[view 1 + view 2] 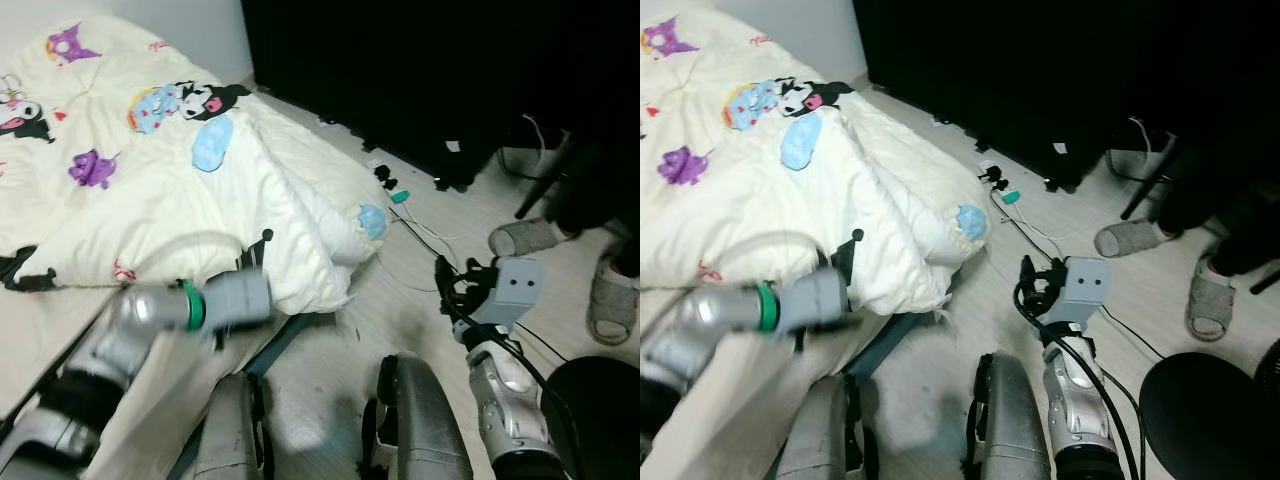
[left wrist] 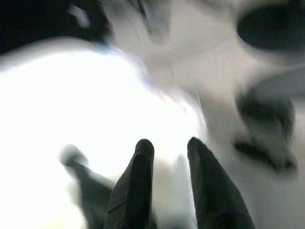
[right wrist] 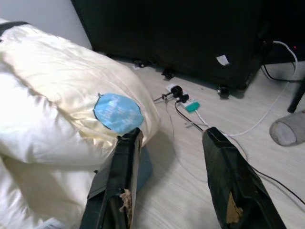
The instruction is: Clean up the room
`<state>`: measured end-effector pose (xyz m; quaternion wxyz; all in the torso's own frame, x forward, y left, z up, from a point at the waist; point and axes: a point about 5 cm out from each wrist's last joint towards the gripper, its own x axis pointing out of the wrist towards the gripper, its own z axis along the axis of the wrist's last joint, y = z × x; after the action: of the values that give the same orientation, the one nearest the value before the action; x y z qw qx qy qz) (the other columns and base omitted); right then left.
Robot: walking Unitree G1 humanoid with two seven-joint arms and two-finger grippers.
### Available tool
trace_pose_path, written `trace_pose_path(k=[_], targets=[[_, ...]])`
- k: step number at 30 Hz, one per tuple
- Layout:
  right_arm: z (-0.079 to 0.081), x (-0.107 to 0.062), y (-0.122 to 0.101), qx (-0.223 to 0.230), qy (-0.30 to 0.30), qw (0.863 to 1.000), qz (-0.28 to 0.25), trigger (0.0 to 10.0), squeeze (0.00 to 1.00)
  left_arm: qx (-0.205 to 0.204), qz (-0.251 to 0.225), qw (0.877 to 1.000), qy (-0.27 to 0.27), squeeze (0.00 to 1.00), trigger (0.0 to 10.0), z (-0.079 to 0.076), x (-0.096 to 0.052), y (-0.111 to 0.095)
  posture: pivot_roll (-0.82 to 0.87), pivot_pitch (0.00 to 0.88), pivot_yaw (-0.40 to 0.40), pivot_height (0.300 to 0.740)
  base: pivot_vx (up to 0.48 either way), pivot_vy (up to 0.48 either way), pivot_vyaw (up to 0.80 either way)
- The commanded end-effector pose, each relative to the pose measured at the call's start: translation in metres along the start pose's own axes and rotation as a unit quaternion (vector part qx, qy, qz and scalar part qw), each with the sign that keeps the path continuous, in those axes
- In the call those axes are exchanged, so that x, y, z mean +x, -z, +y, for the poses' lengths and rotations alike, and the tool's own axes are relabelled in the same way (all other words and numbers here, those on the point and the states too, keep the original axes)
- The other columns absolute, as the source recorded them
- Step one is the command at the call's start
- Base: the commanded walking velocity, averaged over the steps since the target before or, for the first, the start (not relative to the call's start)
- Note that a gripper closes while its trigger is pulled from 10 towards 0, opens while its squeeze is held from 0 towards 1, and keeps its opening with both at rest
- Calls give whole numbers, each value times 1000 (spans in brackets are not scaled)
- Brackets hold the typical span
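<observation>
Left eye view looks down on a cream comforter (image 1: pixel 190 200) printed with cartoon figures, spread over a bed (image 1: pixel 40 350) on the robot's left; its bunched corner spills off the bed's edge and hangs close to the pale wood floor (image 1: pixel 400 310). The left end effector (image 2: pixel 167 157) is blurred at that overhanging edge, its two black fingers (image 2: pixel 136 186) a narrow gap apart with nothing plainly between them, bright quilt fabric just beyond the tips. The silver left arm (image 1: pixel 150 310) reaches across the lower side of the bed.

The right end effector (image 3: pixel 171 138) is held above the floor beside the comforter's corner, its fingers spread wide and empty, the blue patch (image 3: pixel 117 112) on the quilt just off one fingertip. Open floor runs as a strip between the bed and a large black cabinet (image 1: pixel 420 70) along the far side. On that strip lie a white power strip with dark plugs (image 3: pixel 180 95) and cables (image 3: pixel 248 126) trailing toward the right, near the cabinet's foot. Further right, a person's feet in grey slippers (image 1: pixel 525 237) stand on the floor, well apart from the comforter, and a round black seat (image 1: pixel 1210 410) sits at the lower right beside the right arm (image 1: pixel 1075 390). No containers can be made out
</observation>
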<state>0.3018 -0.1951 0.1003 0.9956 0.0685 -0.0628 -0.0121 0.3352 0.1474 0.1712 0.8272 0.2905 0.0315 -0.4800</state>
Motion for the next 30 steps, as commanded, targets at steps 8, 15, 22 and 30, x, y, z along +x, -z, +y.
trace_pose_path(k=[8,15,22,30], targets=[[2,-6,11,3,1,1000,20,10000,0,-86,-34,976,-196,0,10000,50,11,-18,-8,253,101,606,0,0,0],[5,-8,14,5,0,1000,24,10000,0,-62,74,910,-403,0,10000,86,12,-11,-16,259,101,606,0,0,0],[5,-8,15,6,-2,1000,26,10000,0,-74,118,856,-498,1000,10000,101,2,-8,-15,264,102,606,0,0,0],[7,-9,18,9,-2,1000,30,10000,0,-134,137,869,-456,1000,10000,92,12,1,-3,269,108,606,0,0,0]])
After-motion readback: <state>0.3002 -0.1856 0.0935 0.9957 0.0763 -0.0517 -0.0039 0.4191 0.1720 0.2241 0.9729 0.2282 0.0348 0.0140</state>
